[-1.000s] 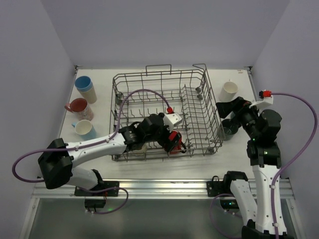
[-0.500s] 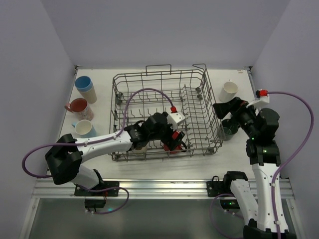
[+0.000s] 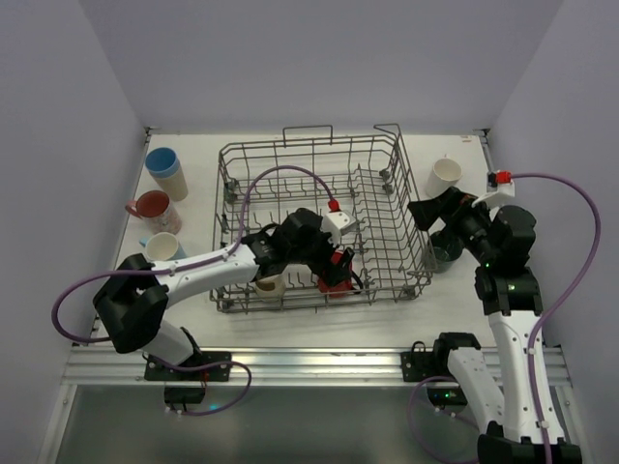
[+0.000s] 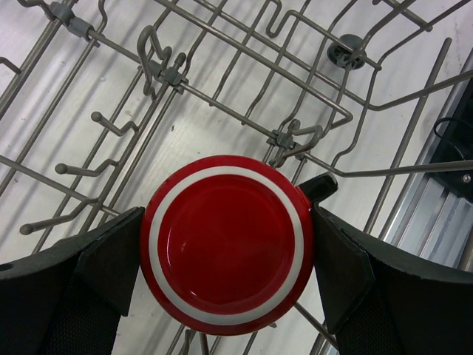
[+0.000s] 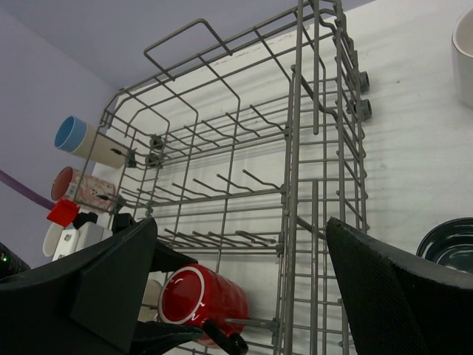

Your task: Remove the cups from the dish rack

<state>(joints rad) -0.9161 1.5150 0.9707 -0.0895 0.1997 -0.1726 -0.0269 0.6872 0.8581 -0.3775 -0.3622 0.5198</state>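
1 red cup (image 3: pixel 336 272) stands at 6 o'clock in the dish rack (image 3: pixel 387 222), between the left gripper (image 4: pixel 228 255) jaws, spread wide beside it; whether they grip, I cannot tell. Right gripper (image 5: pixel 238 222) jaws gape, empty.

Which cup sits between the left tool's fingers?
The red cup, standing upside down in the dish rack; the left tool straddles it. No other cup is within that tool's span.
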